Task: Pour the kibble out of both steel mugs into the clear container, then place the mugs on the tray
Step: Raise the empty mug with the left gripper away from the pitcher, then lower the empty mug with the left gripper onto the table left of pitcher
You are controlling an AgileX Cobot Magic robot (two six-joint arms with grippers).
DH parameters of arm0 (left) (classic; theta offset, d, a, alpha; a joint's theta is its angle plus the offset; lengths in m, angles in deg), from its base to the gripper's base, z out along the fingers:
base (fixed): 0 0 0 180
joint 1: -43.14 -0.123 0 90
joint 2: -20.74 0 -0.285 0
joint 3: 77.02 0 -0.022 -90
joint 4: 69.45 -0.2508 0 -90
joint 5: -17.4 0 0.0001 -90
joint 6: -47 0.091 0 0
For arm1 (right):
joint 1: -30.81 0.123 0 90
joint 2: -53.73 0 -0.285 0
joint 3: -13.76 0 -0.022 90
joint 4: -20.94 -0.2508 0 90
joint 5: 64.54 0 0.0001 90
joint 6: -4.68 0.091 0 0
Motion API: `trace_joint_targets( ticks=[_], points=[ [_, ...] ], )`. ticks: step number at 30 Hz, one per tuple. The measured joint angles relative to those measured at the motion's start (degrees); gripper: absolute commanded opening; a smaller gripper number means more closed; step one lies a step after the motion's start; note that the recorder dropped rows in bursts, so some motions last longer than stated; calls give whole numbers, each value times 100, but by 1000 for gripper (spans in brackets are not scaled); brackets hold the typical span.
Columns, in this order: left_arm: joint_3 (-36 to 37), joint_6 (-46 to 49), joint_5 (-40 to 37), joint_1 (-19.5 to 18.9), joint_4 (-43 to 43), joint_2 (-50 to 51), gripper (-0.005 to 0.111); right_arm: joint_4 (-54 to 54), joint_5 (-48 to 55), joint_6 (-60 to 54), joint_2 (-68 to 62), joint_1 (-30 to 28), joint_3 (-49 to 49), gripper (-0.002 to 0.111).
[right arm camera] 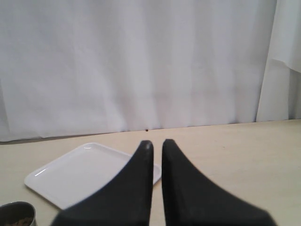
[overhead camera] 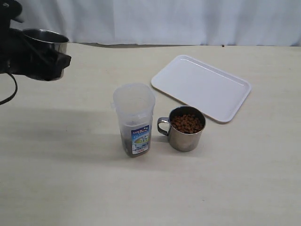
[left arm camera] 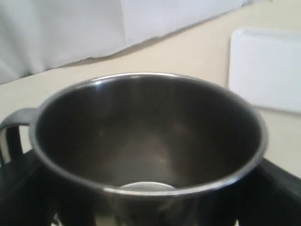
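You've two mugs: empty mug [overhead camera: 44, 36] clamped in your left pincer [overhead camera: 44, 63], full mug [overhead camera: 187, 129] free; one container [overhead camera: 134, 113]; one tray [overhead camera: 202, 87]; right pincer [right arm camera: 157, 146] together.

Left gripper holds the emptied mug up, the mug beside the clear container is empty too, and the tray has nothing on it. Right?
Not quite. The mug beside the clear container is full of kibble, as the exterior view shows; the clear container stands next to it. The left gripper does hold an empty mug, and the tray is bare.
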Motion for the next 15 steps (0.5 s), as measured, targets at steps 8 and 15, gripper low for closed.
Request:
trace_joint_targets(
  ticks=[8, 15],
  points=[
    [1166, 3323, 3338, -188, 4435, 0, 0, 0, 0, 0, 0, 0, 0, 5],
    [1727, 4902, 3831, -188, 5436, 629, 0, 0, 0, 0, 0, 0, 0, 5]
  ],
)
